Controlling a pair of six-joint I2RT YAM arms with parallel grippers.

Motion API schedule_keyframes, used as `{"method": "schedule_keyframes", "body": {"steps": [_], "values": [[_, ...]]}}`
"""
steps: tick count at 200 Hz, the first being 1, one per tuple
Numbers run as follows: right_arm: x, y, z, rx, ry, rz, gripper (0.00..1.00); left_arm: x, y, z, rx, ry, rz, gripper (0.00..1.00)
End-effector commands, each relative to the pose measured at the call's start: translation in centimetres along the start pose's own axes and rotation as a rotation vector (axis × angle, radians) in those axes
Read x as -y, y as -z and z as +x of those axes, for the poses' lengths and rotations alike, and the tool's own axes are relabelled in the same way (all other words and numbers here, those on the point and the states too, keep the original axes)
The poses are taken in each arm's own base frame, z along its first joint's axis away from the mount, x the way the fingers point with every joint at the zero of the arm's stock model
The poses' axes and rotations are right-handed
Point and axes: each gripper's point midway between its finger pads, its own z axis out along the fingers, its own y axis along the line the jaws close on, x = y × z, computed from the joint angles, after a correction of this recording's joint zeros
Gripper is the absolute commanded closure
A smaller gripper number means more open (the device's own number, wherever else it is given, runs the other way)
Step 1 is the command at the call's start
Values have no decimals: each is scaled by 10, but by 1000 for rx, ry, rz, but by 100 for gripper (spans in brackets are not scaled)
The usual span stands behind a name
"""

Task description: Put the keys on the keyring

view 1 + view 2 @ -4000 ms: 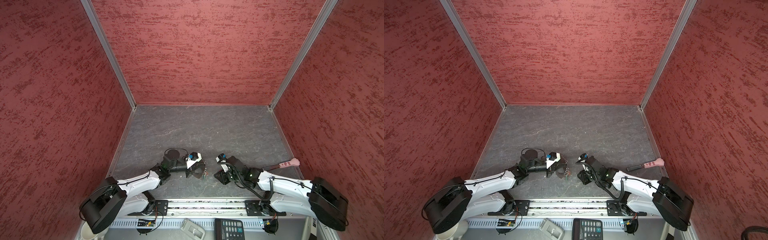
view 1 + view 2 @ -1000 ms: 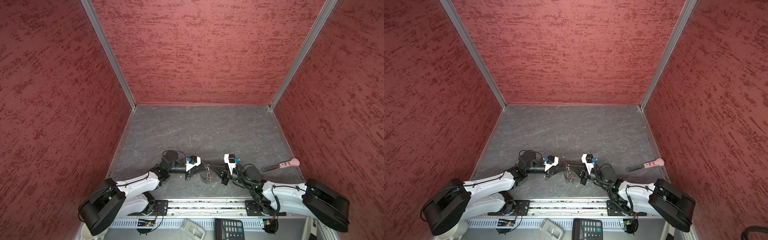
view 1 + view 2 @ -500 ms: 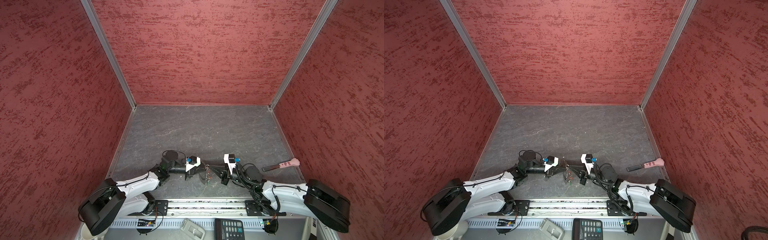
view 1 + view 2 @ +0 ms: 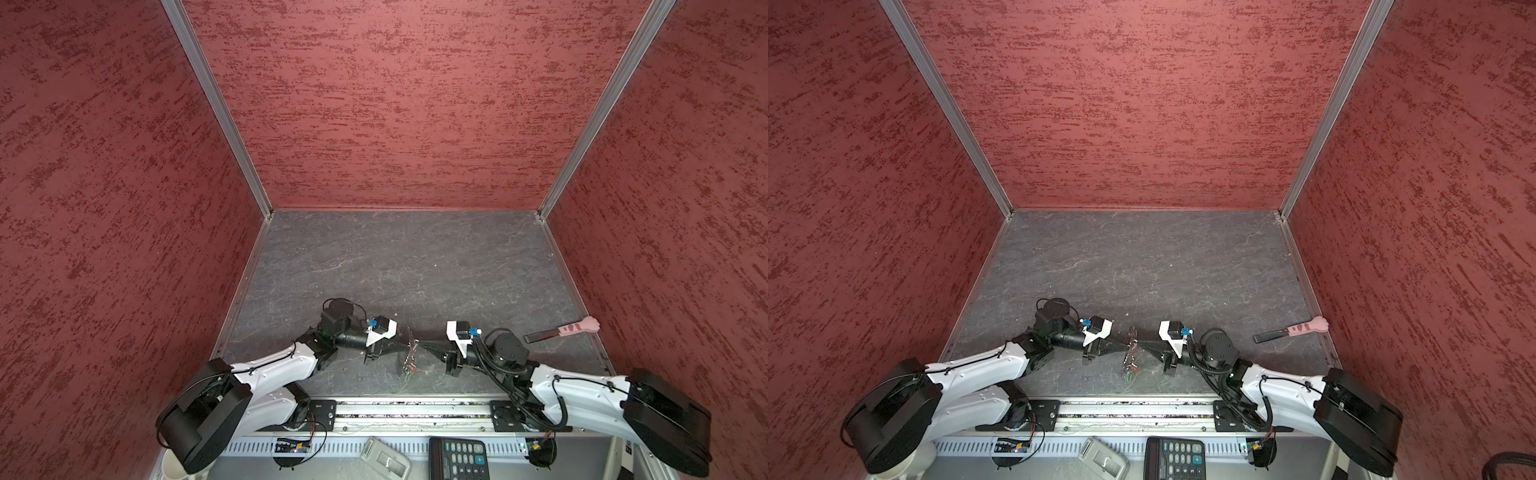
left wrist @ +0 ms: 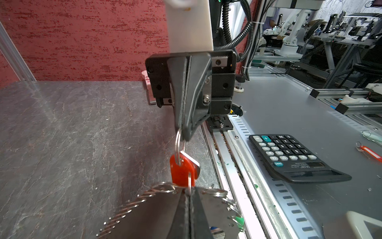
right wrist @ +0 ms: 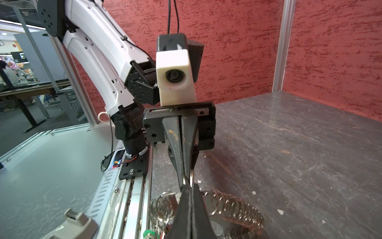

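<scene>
Reaching in from the left in both top views, the left gripper [image 4: 406, 345] lay level and low over the near part of the grey tabletop [image 4: 395, 266], pointing toward the centre. Its jaws were fully closed. The left wrist view showed them pinched on a thin metal ring of the keyring [image 5: 144, 195], where the silver coiled section arched away on either side. The keyring hung from that grip between the two arms, its cluster of colour-tagged keys dangling on the side nearer the front rail. Whether its lowest part touched the tabletop could not be determined. Directly beyond the left jaws sat the red-tagged key [image 5: 182, 169], suspended in the air by a small split ring. The right gripper [image 5: 182, 132], entering from the right and facing the left gripper tip to tip, had its jaws fully closed on that split ring. Whether the key was threaded onto the keyring could not be determined. Well to the right, a pink cat-paw tool [image 4: 575, 328] lay flat near the right wall, apart from both arms. A black calculator [image 4: 459, 457] rested on the metal ledge in front of the rail.
</scene>
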Motion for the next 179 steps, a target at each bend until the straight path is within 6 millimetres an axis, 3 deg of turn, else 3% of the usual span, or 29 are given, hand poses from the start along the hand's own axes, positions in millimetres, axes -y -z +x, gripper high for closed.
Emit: {"method": "schedule_keyframes", "body": {"steps": [1, 179], "values": [[-17, 2, 0, 15, 49, -90, 100, 3, 1, -11, 30, -26, 36, 100], [-22, 4, -6, 60, 114, -113, 100, 8, 0, -14, 39, 20, 103, 100]]}}
